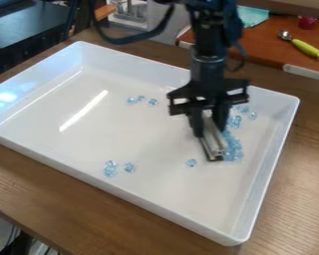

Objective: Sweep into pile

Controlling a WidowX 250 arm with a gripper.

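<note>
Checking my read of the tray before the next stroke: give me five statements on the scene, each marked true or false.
1. The black gripper holds a silver-coloured bar in the white rectangular tray. True.
2. Every clear light-blue bead is already in one pile. False: the largest cluster is beside the bar, with smaller groups elsewhere in the tray.
3. A single bead group by the tray's near-left side lies apart from the largest cluster. True.
4. The yellow-handled spoon lies inside the tray. False: it lies beyond the tray, on an orange-brown surface.
5. The tray rests on a brown wooden table. True.
</note>
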